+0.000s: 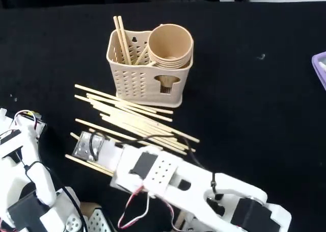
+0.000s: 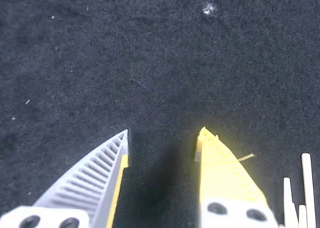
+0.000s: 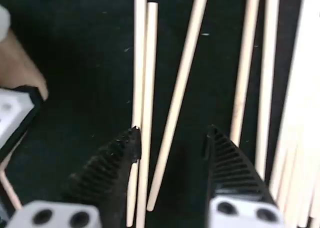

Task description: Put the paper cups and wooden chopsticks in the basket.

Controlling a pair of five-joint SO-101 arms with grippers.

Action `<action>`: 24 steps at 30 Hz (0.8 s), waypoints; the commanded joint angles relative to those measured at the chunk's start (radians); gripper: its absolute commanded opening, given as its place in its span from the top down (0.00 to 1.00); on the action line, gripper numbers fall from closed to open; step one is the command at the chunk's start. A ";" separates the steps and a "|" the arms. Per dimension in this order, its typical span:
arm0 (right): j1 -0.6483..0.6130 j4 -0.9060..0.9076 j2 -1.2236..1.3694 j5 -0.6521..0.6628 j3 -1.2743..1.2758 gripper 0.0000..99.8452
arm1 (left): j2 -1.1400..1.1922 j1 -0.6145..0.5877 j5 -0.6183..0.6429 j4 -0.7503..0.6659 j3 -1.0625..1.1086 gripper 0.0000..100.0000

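Looking down on a black table (image 1: 254, 114); finding the basket (image 1: 145, 81) standing upright toward the far middle. Counting a stack of cups (image 1: 170, 46) nested together in the basket's right part, rims rising above the wall; spotting standing sticks (image 1: 122, 38) tilted in its left part, tips poking well above the rim.

Noting loose sticks (image 1: 132, 117) lying in a rough fan on the cloth near the basket's front, mostly parallel, several overlapping.

Tracing the right arm (image 1: 168, 178) stretching from the near edge across the near end of that pile; placing the right gripper (image 3: 171, 133) low over the loose sticks, jaws standing moderately apart and holding nothing; seeing one slanted stick passing between the fingertips, a pair lying side by side at one finger, more lying beside the other; not telling whether the fingers are touching any of them.

Placing the left arm (image 1: 25, 186) at the near left corner; finding the left gripper (image 2: 162, 138) over bare cloth, jaws parted, gripping nothing; catching a few ends of loose sticks near its yellow finger.

Logging a purple rim (image 1: 320, 69) at the table's right edge, well apart from the basket.
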 commanded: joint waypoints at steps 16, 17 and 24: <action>-0.071 -0.124 0.016 -0.060 0.108 0.79 | -0.025 0.005 -0.012 -0.017 -0.025 0.78; -0.095 -0.126 0.016 -0.061 0.110 0.79 | -0.025 0.005 -0.012 -0.017 -0.025 0.78; -0.094 -0.137 0.108 -0.078 0.068 0.79 | -0.025 0.005 -0.012 -0.017 -0.025 0.78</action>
